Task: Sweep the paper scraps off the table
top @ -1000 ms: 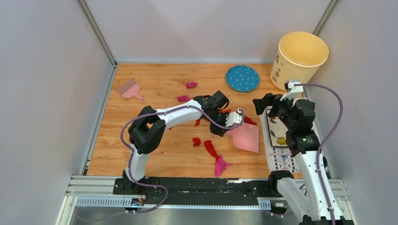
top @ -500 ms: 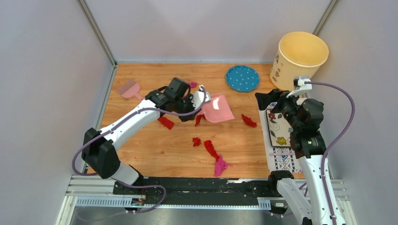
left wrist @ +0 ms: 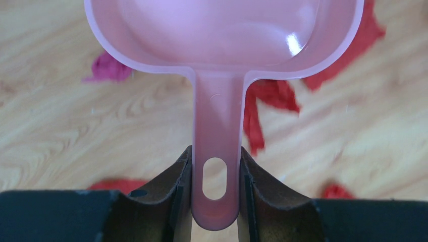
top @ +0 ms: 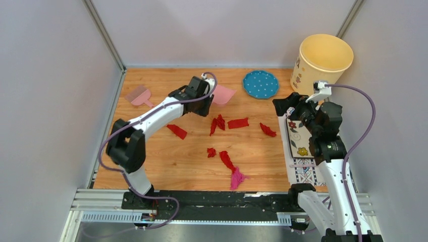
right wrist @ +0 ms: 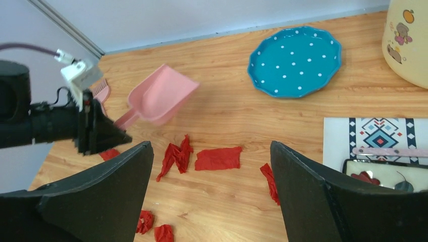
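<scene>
Left wrist view puts my left claw (left wrist: pixel 216 169) right in front of me, its two fingers clamped on the flat handle of the pale pink dustpan (left wrist: pixel 222 40), just at the hanging hole, with the scoop pointing away from the wrist. I judge that hold sound but a little slippery: the handle is smooth, stiff plastic and could twist if the lip drags on the wood. Beyond the scoop lie the paper scraps (top: pixel 237 123), red and magenta bits scattered over the middle of the table (top: pixel 151 166), the nearest just past the pan and the rest trailing toward the near edge. None is in the pan yet, so the sweeping looks barely begun. They look thin, wrinkled and nearly weightless, so I expect them to slide or flutter under any quick move. I would not pinch them one by one but push them flat along the wood into the pan. My right claw (right wrist: pixel 211 151) hangs spread wide with nothing in it, above the placemat (right wrist: pixel 378 133) side. The hand brush (top: pixel 140 96) lies far left, well apart from it, and should be taken by its handle. A dotted blue plate (top: pixel 260 83) and a cream bucket (top: pixel 323 63) stand at the back.
</scene>
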Available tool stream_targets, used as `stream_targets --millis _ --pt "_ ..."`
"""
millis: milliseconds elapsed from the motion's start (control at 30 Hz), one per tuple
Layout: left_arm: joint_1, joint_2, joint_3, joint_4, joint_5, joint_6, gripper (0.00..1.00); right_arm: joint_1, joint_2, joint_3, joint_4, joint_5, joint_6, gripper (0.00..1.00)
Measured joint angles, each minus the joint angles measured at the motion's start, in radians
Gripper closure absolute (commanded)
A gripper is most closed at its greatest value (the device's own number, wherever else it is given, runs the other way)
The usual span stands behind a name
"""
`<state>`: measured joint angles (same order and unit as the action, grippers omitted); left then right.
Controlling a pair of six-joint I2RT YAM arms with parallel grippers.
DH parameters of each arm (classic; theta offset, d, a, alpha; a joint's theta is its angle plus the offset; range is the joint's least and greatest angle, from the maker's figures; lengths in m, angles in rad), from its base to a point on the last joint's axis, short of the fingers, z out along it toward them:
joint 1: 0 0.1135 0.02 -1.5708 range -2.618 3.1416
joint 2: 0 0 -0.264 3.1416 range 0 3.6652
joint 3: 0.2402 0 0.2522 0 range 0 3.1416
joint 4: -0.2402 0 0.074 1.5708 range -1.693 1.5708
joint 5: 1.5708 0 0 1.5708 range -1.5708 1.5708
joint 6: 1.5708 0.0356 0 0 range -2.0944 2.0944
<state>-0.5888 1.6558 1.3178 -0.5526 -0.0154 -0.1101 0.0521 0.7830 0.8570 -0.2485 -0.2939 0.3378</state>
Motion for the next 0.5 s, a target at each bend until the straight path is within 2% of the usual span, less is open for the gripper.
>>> stream_targets --millis 233,500 --pt "-0.001 0.336 0.305 0.022 -0.021 -0.178 1.0 0.0 0.002 -0.008 -0.035 0.056 -0.005 0.1" --pt "-0.043 0.515 0.457 -0.008 -0.043 -0.224 1.0 0.001 0.006 -0.016 -0.054 0.119 -0.032 0.1"
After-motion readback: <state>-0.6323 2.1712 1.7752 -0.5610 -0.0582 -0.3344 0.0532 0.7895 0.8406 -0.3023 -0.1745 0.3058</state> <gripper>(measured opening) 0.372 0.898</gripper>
